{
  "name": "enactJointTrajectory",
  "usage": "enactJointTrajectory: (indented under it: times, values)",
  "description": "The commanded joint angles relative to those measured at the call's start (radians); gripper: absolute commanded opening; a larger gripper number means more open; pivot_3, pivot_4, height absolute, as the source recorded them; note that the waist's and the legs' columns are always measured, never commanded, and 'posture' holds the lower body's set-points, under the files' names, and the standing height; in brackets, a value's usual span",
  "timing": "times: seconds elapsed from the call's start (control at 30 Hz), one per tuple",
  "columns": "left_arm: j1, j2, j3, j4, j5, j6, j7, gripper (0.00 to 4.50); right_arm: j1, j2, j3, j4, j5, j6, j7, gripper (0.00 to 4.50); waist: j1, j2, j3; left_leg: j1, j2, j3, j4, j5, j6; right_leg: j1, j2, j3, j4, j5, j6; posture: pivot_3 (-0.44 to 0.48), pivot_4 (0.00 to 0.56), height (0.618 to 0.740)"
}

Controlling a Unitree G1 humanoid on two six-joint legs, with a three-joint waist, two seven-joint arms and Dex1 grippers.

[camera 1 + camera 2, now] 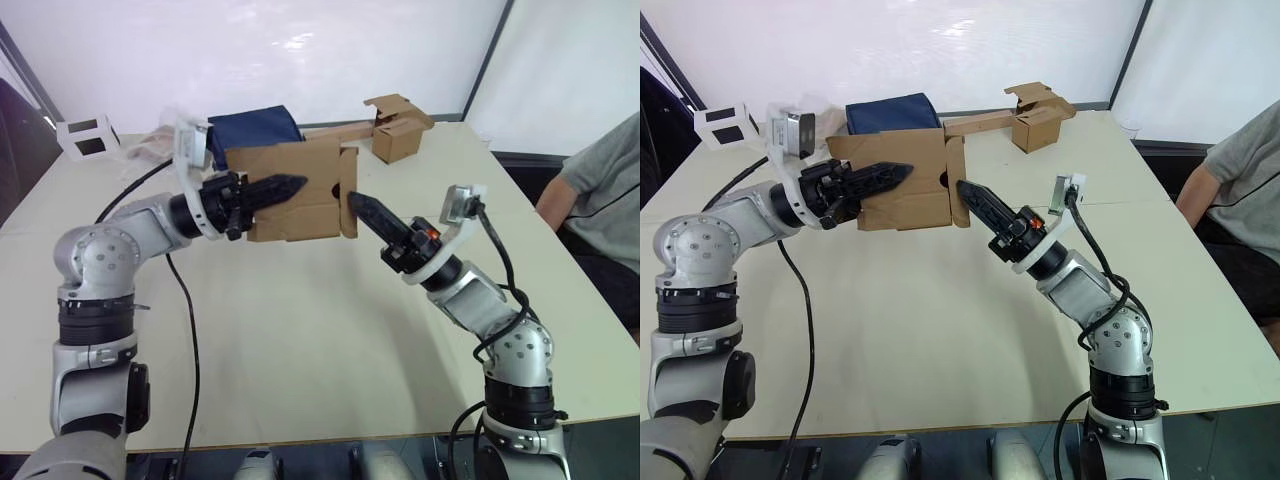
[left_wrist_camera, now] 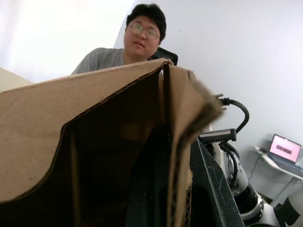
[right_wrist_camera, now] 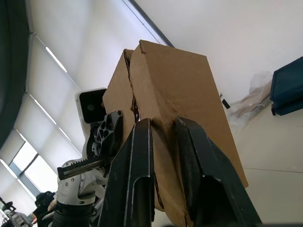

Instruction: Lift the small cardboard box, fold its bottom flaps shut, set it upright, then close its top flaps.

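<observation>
The small cardboard box, plain brown corrugated board, is held above the far middle of the pale counter. The left hand grasps its left wall, one finger inside. The right hand pinches its right-end flap.

Two cardboard boxes, one navy bundle, one person, perhaps one crumpled wrapper.

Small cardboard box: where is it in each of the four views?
Left eye: small cardboard box above the table, centre, between both grippers.
Right eye: centre-left, before the navy bundle.
Left wrist: fills the foreground.
Right wrist: centre, above the fingers.
Shared landmark: the left gripper, at the box.
</observation>
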Motion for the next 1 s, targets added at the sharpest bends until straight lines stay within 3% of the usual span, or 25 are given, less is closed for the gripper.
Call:
enactJointTrajectory:
  times: [0.03,1.0]
  values:
    - [-0.004,-0.002,-0.001,-0.034,-0.002,-0.014,-0.006,0.0,-0.033,0.001,0.022,-0.064,0.006,0.0,-0.002,0.79,0.0,0.0,0.0,0.0,0.0,0.0,0.0,0.0,0.0,0.0,0.0,0.0,0.0,0.0,0.0,0.0,0.15,0.74]
    - [0.005,-0.003,0.014,-0.05,-0.017,-0.002,0.003,0.0,-0.064,-0.004,0.026,-0.054,-0.04,0.004,-0.001,0.79,0.0,0.0,0.0,0.0,0.0,0.0,0.0,0.0,0.0,0.0,0.0,0.0,0.0,0.0,0.0,0.0,0.15,0.74]
